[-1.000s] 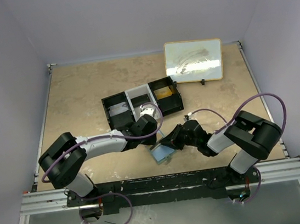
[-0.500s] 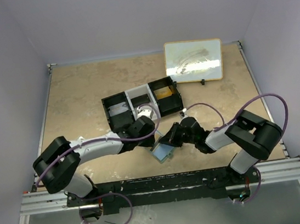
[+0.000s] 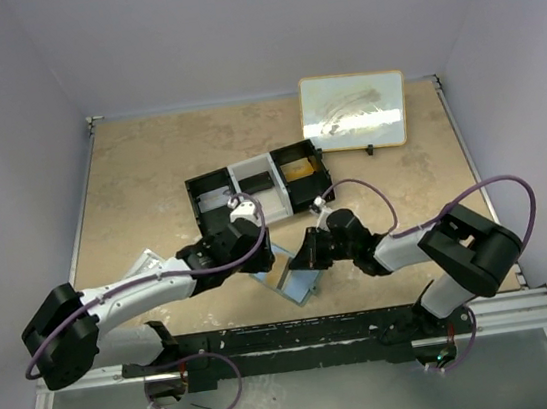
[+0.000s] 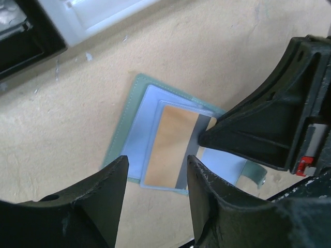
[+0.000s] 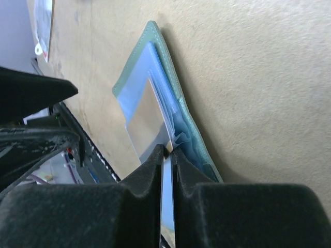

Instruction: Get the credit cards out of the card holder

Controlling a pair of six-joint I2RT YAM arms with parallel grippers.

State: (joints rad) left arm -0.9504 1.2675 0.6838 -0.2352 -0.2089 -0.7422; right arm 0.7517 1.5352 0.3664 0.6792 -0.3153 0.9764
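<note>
The right claw (image 5: 166,151) pinches the edge of a thin card (image 5: 147,116). The card sticks out of the open card holder (image 5: 182,111), flat on the counter (image 5: 258,77).

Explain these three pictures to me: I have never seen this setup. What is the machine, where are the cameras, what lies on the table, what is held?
Two robot arms are bolted at the near edge of the table, each ending in a two-finger gripper. The top picture looks down from above and behind them; the other two come from a camera on each wrist. On the table are an open card holder showing an orange card, a three-part tray, a whiteboard and a clear packet. The left gripper hovers open over the holder. The right gripper is pinched on a thin layer at its edge; card or flap, I cannot tell.
</note>
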